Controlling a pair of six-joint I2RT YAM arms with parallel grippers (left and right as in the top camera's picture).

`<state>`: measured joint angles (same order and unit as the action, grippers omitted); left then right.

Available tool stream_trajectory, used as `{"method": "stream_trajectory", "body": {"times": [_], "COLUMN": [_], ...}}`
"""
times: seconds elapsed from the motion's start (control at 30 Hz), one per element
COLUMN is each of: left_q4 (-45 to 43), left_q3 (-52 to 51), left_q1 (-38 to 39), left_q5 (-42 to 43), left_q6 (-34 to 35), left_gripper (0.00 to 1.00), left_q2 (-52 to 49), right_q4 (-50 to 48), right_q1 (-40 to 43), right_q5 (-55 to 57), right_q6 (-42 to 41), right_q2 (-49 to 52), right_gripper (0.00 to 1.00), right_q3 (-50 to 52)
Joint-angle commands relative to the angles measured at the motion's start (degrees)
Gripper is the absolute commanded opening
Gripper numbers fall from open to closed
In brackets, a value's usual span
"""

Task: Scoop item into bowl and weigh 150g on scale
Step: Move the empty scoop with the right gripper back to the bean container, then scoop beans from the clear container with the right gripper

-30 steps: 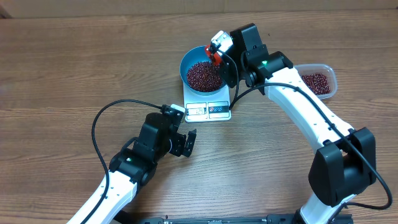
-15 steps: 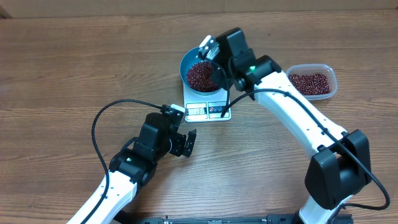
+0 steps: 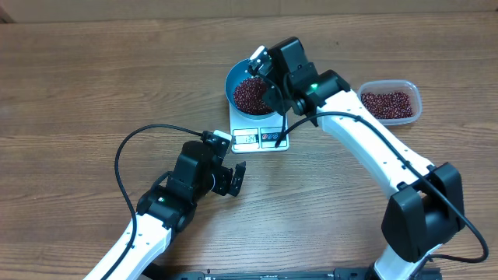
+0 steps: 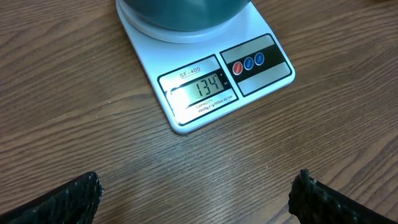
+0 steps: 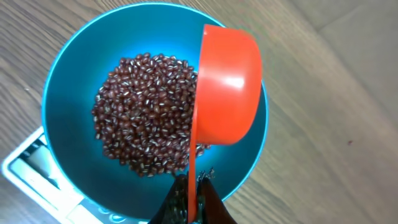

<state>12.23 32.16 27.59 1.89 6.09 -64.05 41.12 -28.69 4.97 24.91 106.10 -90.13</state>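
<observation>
One blue bowl point(image 3: 231, 82) of red-brown beans point(image 3: 250, 95) sits on one white scale point(image 3: 261, 138). Right gripper point(image 5: 193, 202), clamped on one red scoop point(image 5: 227, 87), holds it tipped over the bowl. Left gripper point(image 4: 199, 186) gapes wide, empty. One clear tub point(image 3: 416, 101) holds more beans.

Both arms share one build: glossy white shells over the long links, black blocks at the joints. The left arm point(image 3: 140, 233) carries a thin black cable point(image 3: 118, 159) curving in a wide loop. The right arm point(image 3: 373, 136) has a small green light point(image 3: 314, 85) glowing on its black housing. The left gripper point(image 4: 196, 202) has black fingers point(image 4: 65, 202) with a rough, pebbled skin, perhaps rubber.
</observation>
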Motion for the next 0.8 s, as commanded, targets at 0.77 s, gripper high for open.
{"method": "stream_trajectory", "body": {"times": [0.77], "left_q4": [0.0], "left_q3": [-0.2], "left_q1": [-0.2], "left_q5": [-0.4], "left_q6": [0.8], "left_gripper": [0.99], "left_q2": [-0.3], "right_q4": [17.1], "right_q1": [38.1], "right_q5": [-12.3], "right_q6": [-10.3], "right_q2": [-8.1], "right_gripper": [0.04], "right_q3": [5.2]}}
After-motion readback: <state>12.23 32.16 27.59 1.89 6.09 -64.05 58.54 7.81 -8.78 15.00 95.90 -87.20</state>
